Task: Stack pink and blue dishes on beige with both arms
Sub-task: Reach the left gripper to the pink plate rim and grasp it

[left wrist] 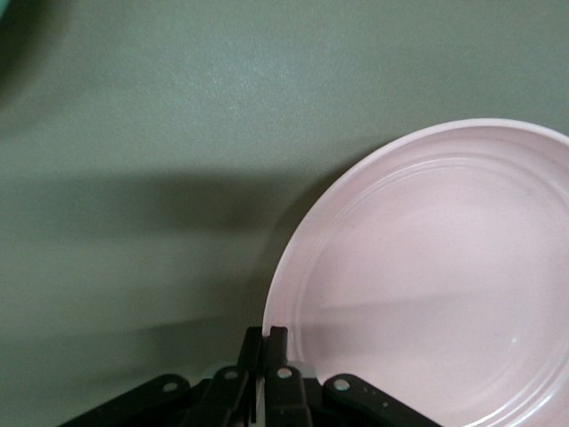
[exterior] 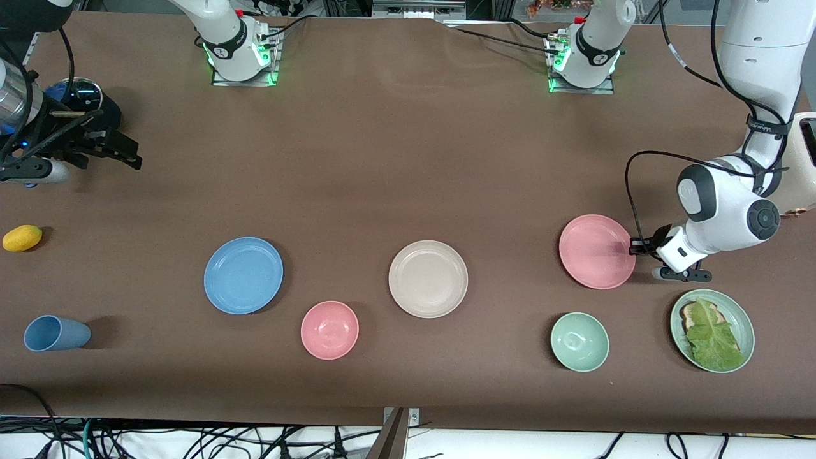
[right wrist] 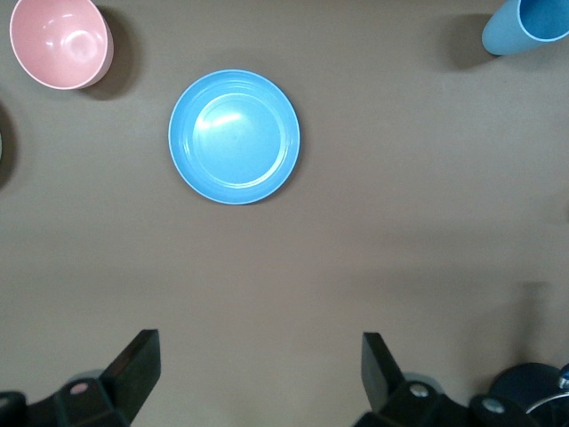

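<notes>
Pink plate (exterior: 596,250) lies on the surface (exterior: 408,159) toward the left arm's end; left end effector (exterior: 635,246) is clamped on its rim, fingers (left wrist: 274,356) pinching the edge. Beige plate (exterior: 428,278) sits mid-surface, apart from both others. Blue plate (exterior: 243,275) lies toward the right arm's end, untouched. Right end effector (exterior: 121,150) hangs over bare surface at that end, fingers (right wrist: 138,360) spread wide, holding nothing. Pink bowl (exterior: 329,329) sits between blue and beige plates, nearer the front camera.
</notes>
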`<state>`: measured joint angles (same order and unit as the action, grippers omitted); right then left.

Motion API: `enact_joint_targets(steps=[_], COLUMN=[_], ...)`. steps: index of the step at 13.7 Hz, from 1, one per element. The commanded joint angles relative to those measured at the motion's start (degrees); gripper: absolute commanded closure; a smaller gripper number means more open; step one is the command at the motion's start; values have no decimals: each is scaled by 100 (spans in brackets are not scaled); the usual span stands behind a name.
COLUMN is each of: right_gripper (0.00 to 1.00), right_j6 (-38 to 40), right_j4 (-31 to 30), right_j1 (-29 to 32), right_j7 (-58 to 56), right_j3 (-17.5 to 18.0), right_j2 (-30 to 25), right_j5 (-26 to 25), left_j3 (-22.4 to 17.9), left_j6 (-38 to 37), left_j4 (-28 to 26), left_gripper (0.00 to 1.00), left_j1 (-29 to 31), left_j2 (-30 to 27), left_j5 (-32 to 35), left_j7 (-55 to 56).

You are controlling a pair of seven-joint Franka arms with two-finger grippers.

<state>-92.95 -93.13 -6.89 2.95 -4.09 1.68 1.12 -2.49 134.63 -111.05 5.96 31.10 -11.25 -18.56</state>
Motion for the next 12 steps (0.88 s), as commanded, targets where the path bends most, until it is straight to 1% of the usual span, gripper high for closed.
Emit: enact_joint_targets(steps=[1, 4, 5, 7, 11, 12], right_gripper=[0, 0, 0, 0, 0, 0], right_j6=[-39, -65, -65, -83, -83, -118], right_j4=[5, 6, 6, -12, -3, -3], right_j1=[30, 12, 21, 21, 65, 56], right_j7=[4, -92, -319, -855, -945, -945], right_j3=[23, 31, 23, 31, -21, -21], right_j2=[51, 122, 148, 218, 280, 411], right_j5=[-68, -95, -104, -296, -227, -218], left_j3=[11, 20, 20, 20, 55, 64], left_j6=[-33, -51, -94, -558, -1420, -1570], left_j4=[-48, -31, -4, 197, 522, 610], left_gripper=[100, 100, 100, 100, 100, 100], left_j1=[37, 46, 46, 28, -42, -42], left_j2=[-34, -34, -69, -148, -385, -403], left_j5=[-105, -114, -114, -149, -158, -158], left_j7=[-210, -386, -342, -280, -9, 71])
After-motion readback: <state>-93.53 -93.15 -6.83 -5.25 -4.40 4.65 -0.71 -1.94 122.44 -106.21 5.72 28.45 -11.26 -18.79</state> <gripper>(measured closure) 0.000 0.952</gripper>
